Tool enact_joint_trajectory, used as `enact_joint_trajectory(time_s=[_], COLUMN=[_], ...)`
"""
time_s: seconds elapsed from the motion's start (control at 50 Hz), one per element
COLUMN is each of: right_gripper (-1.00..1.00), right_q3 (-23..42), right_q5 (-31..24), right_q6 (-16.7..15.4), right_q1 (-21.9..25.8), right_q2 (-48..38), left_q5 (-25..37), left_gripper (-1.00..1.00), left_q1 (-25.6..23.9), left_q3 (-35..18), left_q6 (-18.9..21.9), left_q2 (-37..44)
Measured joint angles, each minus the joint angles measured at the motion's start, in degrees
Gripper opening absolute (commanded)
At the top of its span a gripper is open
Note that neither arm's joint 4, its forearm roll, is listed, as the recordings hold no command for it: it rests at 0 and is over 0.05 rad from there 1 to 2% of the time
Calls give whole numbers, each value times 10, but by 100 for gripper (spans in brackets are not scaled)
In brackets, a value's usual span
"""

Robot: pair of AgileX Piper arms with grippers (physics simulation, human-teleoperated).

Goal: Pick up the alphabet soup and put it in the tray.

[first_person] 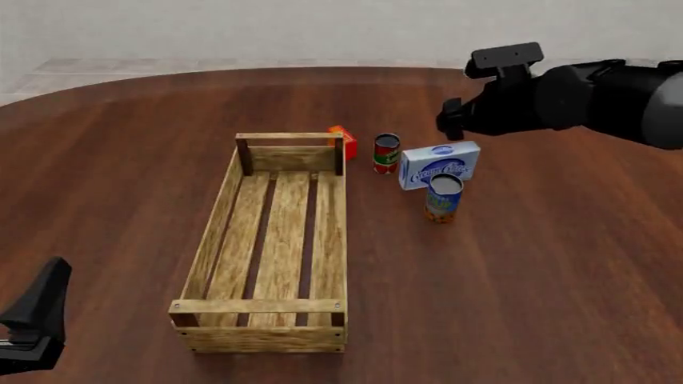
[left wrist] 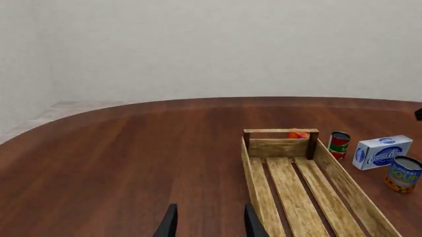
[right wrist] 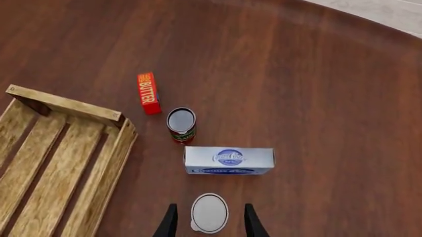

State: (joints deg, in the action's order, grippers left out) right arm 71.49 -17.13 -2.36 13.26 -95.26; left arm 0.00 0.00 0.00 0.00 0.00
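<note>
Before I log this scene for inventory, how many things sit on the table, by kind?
Cans: 2, soup can and red-and-green can
Boxes: 2, blue-white box and butter box
Crates: 1, tray
Total: 5

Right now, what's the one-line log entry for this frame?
phase: approach | right hand open above soup | soup on table, outside tray | left hand open, idle
</note>
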Motion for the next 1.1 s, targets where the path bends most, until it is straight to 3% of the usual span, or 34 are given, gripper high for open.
enact_joint_trajectory(time_s=[1.1], right_gripper=[100], right_q3=[-15], right_q5=[41], right_q6=[1], right_q1=[-4], right_q2=[-79], left_q5=[0], left_gripper=[100], left_q1=[0], left_q3=[0], left_q6=[0], left_q2=[0])
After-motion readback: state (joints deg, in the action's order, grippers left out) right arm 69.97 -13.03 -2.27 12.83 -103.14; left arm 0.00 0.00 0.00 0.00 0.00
